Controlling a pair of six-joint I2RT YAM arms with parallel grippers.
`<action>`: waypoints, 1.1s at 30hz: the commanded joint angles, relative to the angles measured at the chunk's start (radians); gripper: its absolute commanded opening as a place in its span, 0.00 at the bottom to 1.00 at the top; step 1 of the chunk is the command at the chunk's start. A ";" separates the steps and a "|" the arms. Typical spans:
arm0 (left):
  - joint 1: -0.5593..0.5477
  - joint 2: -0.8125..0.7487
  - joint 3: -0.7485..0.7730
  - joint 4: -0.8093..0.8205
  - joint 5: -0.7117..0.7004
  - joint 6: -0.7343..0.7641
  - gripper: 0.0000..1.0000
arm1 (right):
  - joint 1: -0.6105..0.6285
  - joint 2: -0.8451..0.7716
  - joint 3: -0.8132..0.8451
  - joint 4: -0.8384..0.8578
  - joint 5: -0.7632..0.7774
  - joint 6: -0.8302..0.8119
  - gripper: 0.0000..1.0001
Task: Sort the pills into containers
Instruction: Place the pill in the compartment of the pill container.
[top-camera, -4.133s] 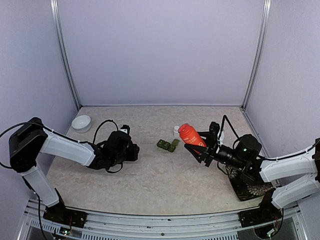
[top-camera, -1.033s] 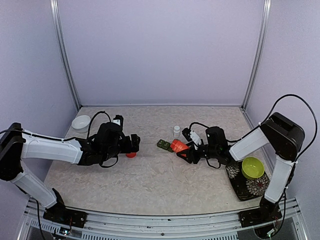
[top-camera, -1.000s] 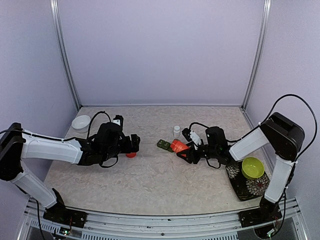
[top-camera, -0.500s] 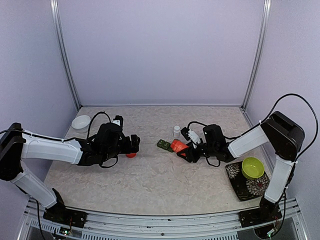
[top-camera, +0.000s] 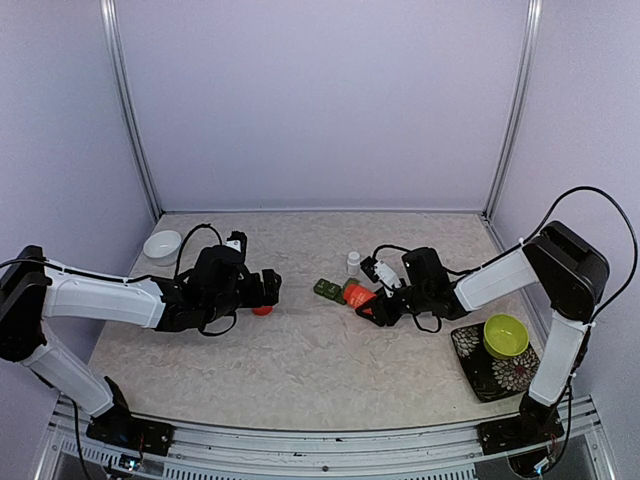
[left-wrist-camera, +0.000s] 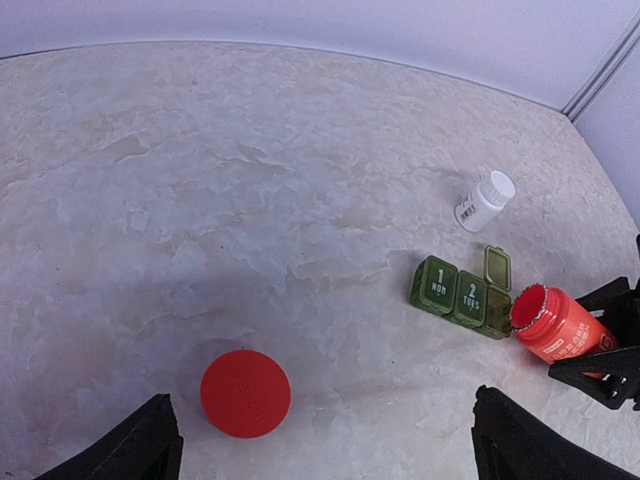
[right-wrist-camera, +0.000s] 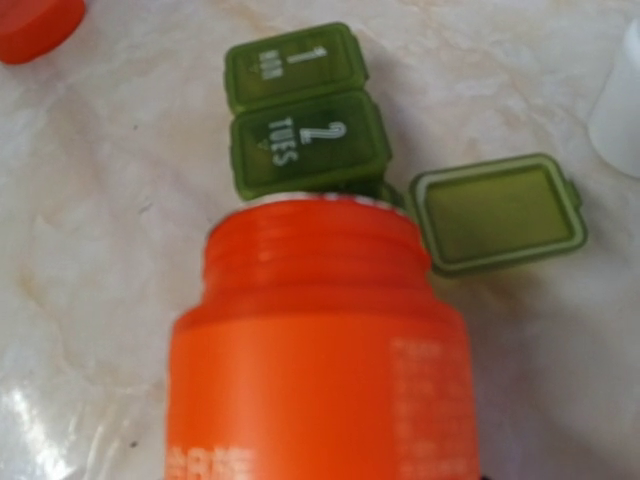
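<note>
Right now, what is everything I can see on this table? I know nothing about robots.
pill box: one, dark green, mid-table; two lids shut, end lid open
red-orange bottle: one, uncapped, tilted, mouth at the pill box's open end
cap: one, red, lying on the table in front of the left gripper
white bottle: one, small, just beyond the pill box
white bowl: one, far left corner
lime-green bowl: one, on the mat
mat: one, dark, flowered, near right
table: one, pale marbled
left gripper: one, black, open, empty
right gripper: one, black, holding the red-orange bottle
</note>
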 joint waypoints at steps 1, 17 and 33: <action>-0.005 0.010 0.011 0.019 0.005 -0.004 0.99 | -0.006 -0.021 0.046 -0.050 0.019 -0.003 0.18; -0.005 0.034 0.014 0.030 0.013 -0.006 0.99 | 0.017 -0.034 0.127 -0.202 0.067 -0.042 0.20; -0.005 0.037 -0.006 0.048 0.018 -0.017 0.99 | 0.057 -0.026 0.214 -0.352 0.132 -0.082 0.20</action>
